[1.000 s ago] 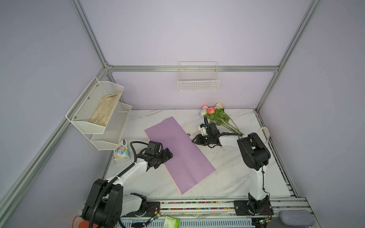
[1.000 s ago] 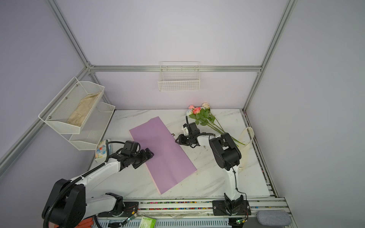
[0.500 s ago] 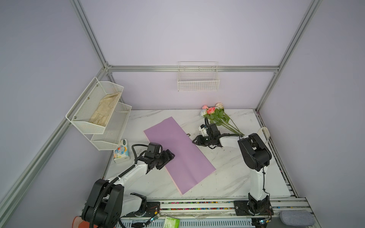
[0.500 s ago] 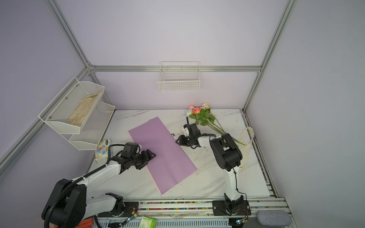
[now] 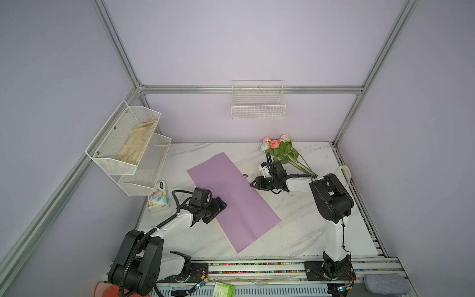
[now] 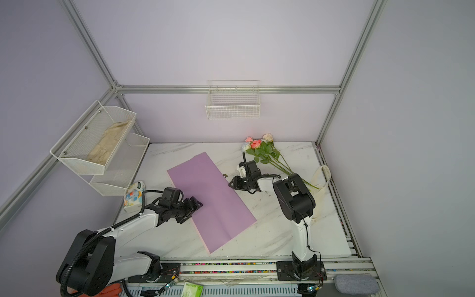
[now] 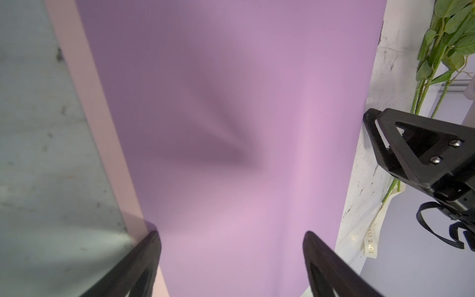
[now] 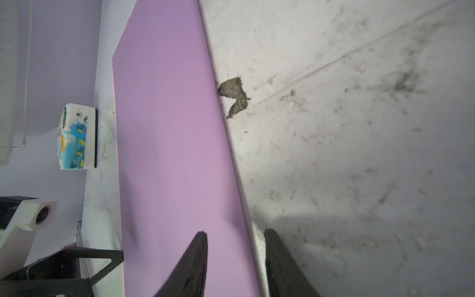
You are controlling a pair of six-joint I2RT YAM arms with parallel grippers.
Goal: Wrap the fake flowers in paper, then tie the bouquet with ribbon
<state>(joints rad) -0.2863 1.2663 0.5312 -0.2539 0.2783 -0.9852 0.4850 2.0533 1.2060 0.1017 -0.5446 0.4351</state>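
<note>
The bouquet of fake flowers [image 5: 281,151] is lying bare on the marble table [image 5: 295,226] at the far right. Its pink, white and cream heads are pointing toward the back wall and its green stems [image 5: 302,167] are running out toward the right edge. Nothing is touching it.

The lilac paper sheet [image 5: 231,195] is lying flat and slantwise across the middle of the table, apart from the flowers, with a pink strip showing along its left edge. The left gripper [image 5: 218,208] is hovering low at that left edge, its jaws standing wide apart and holding nothing. The right gripper [image 8: 235,231] is sitting at the sheet's right edge, between the paper and the flowers. In the right wrist view its jaws are standing partly apart, one finger over the paper and one over bare marble, with the edge running between them unpinched.

The cream ribbon [image 7: 371,241], printed with letters, is lying untouched at the table's right edge near the stem ends. A pack of tissues [image 5: 158,198] is sitting at the left edge.

By the look of it, the task is barely beginning, with both arms seemingly attending to the paper. Laying the flowers on the sheet, rolling it around the stems and knotting the ribbon are all remaining.
</note>
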